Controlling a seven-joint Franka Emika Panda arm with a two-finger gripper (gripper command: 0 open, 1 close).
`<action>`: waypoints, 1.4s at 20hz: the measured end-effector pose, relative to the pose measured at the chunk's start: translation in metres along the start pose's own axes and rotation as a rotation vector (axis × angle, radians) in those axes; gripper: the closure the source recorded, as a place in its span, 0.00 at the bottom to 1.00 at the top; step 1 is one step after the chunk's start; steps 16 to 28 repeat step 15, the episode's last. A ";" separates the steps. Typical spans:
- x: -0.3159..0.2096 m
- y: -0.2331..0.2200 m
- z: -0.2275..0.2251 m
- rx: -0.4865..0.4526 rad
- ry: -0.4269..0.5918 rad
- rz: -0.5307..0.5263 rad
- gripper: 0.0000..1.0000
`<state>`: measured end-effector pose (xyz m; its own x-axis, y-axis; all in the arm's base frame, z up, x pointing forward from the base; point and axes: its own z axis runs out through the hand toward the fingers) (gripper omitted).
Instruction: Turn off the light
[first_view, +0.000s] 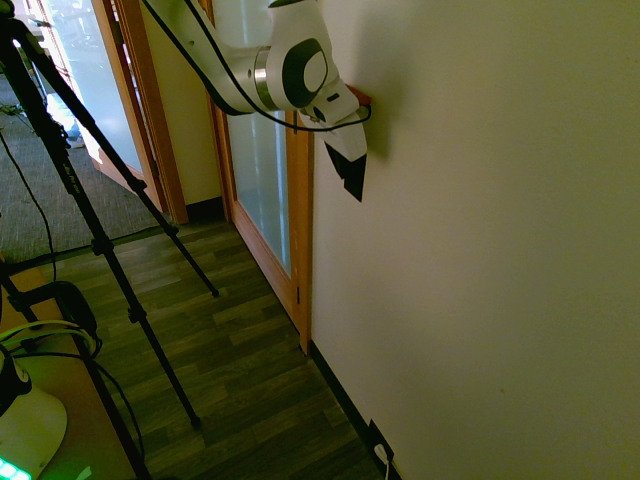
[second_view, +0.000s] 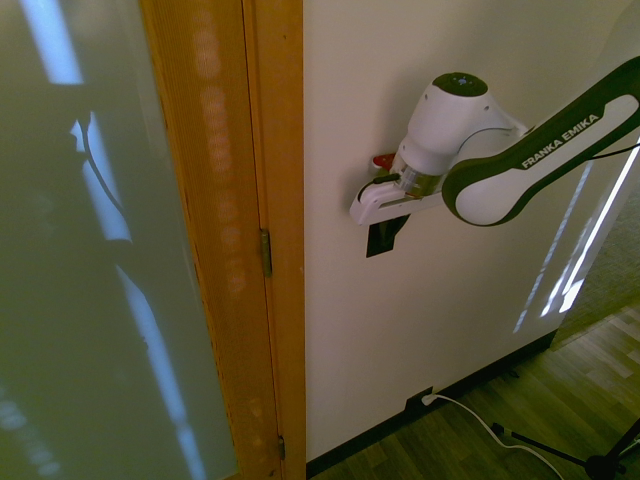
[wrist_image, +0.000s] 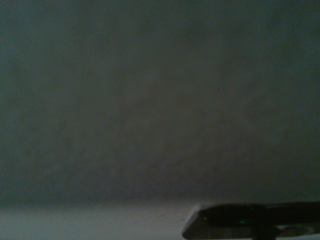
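With the white-and-black two-finger gripper (first_view: 343, 172) closed and apparently empty beside what looks like the small black rectangular wall switch plate (second_view: 378, 244), the step seems to be pressing it, which calls for a short, gentle push on the off side

Both exterior views are dim, with a greenish-yellow cast. In the first, daylight is strongest at eleven o'clock, and a soft shadow darkens the wall (first_view: 480, 230) right of the arm (first_view: 290, 70). In the second, bluish glare streaks the glass (second_view: 90, 260) from eleven to seven o'clock, and bright stripes show at three. The wrist view is very dark, grainy and blurred, palest at seven.
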<state>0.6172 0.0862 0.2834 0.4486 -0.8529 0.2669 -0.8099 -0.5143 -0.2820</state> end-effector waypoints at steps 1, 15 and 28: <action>0.000 0.000 0.000 0.006 0.002 0.001 1.00; -0.020 0.079 -0.080 0.007 0.011 0.085 1.00; -0.020 0.079 -0.080 0.007 0.011 0.085 1.00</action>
